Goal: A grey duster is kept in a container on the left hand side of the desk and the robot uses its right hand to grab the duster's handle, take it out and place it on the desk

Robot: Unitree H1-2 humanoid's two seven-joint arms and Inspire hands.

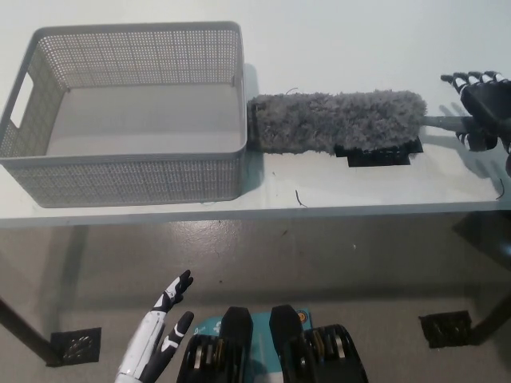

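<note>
Fingers (461, 79) on the black right hand (484, 108) look splayed, nothing gripped; grey duster (335, 121) lies flat on the desk (359, 48), long axis left-right, handle (445, 122) pointing right at it. White left hand (160, 339) idles low-left, fingers apart.

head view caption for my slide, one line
Grey duster lies on the desk beside the container, black right hand open at its handle, white left hand resting low.

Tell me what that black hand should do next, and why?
Probably draw the right hand up and away from the handle: the duster lies flat on the desk beside the container, and the hand's fingers are spread, not gripping. The left hand hangs low, open.
</note>
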